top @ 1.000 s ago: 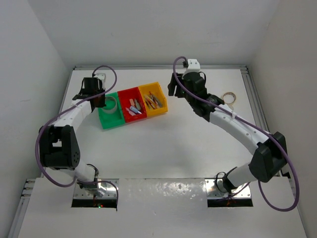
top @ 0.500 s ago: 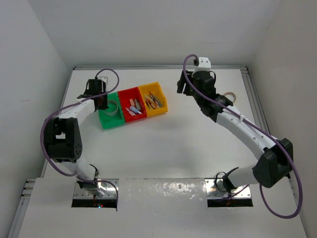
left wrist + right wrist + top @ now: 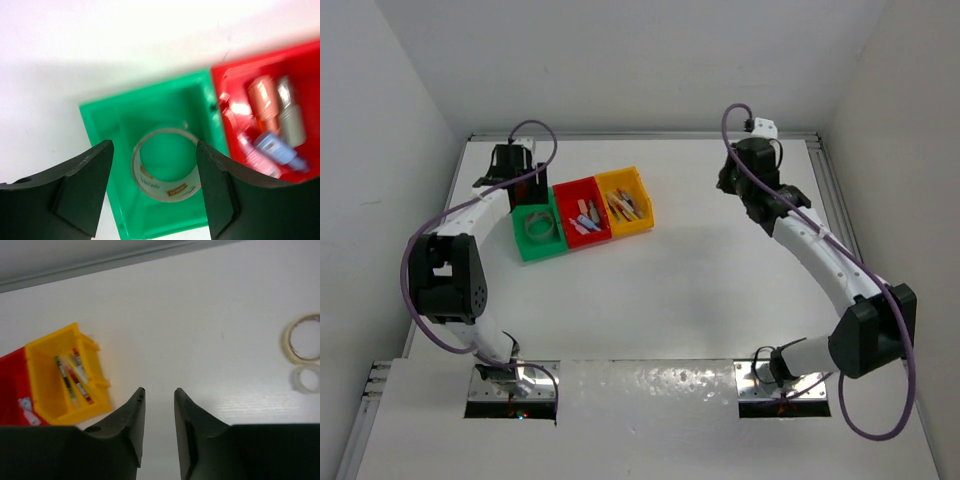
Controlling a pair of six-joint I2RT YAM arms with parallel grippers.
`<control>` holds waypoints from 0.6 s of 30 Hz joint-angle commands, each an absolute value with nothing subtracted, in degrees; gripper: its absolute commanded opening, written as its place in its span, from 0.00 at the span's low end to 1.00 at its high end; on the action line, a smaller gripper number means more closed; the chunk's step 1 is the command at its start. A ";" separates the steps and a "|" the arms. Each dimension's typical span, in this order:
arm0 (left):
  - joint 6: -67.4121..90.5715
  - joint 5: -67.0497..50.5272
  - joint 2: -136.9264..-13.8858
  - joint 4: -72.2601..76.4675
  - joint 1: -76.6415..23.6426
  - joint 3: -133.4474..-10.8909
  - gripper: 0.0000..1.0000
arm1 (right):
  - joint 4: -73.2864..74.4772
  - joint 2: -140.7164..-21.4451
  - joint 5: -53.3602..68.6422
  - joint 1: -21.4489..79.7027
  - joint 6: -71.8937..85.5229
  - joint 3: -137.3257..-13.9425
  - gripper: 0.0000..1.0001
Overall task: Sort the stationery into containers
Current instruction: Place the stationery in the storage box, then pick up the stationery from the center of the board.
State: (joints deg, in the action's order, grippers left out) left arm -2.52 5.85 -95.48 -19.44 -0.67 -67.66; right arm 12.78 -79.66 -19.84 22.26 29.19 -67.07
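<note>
Three joined containers sit at the back left: a green bin (image 3: 542, 253), a red bin (image 3: 582, 235) and a yellow bin (image 3: 632, 222). A grey-white tape roll (image 3: 167, 186) lies flat in the green bin (image 3: 115, 125), free of any grip. My left gripper (image 3: 154, 145) hovers open just above it, a finger on each side. Short pink and blue sticks (image 3: 272, 122) fill the red bin (image 3: 240, 82). Thin pens (image 3: 72, 376) lie in the yellow bin (image 3: 47, 390). My right gripper (image 3: 159, 390) hangs over bare table, its jaws a narrow gap apart and empty.
A tan tape roll (image 3: 302, 338) and a clear roll (image 3: 307, 378) lie on the table to the right of my right gripper; the right arm hides them in the top view. The back wall's edge runs just behind the bins.
My left gripper has opened and let the tape roll go into the green bin. The right arm has swung right, away from the bins, and its jaws have narrowed.
</note>
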 commanded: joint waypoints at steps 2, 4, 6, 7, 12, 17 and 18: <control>-0.62 4.48 -94.22 -19.68 -1.58 -74.70 0.66 | 18.02 -82.08 -16.44 11.90 35.59 -64.61 0.19; 1.49 4.22 -93.96 -20.56 -2.02 -77.15 0.66 | 18.02 -83.23 -16.79 8.63 37.17 -62.59 0.28; 2.28 3.70 -93.78 -21.53 -2.11 -78.83 0.66 | 17.06 -85.94 -16.87 3.10 38.23 -61.70 0.50; 2.55 3.43 -93.78 -22.40 -2.11 -80.58 0.66 | 16.70 -87.35 -16.61 0.99 39.54 -61.96 0.56; 3.08 2.46 -92.73 -26.00 -1.23 -86.47 0.66 | 18.89 -102.37 -12.22 -10.89 44.64 -72.21 0.47; 1.24 2.81 -89.22 -28.91 1.39 -86.32 0.66 | 18.63 -109.06 -25.21 -9.93 39.65 -80.13 0.48; 0.97 3.07 -88.69 -29.96 2.02 -85.79 0.66 | 19.85 -110.90 -29.31 -9.67 39.38 -81.64 0.49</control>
State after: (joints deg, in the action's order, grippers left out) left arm 1.74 2.81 -92.88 -27.27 -0.34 -85.17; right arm 19.75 -110.48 -20.23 -11.66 40.69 -75.13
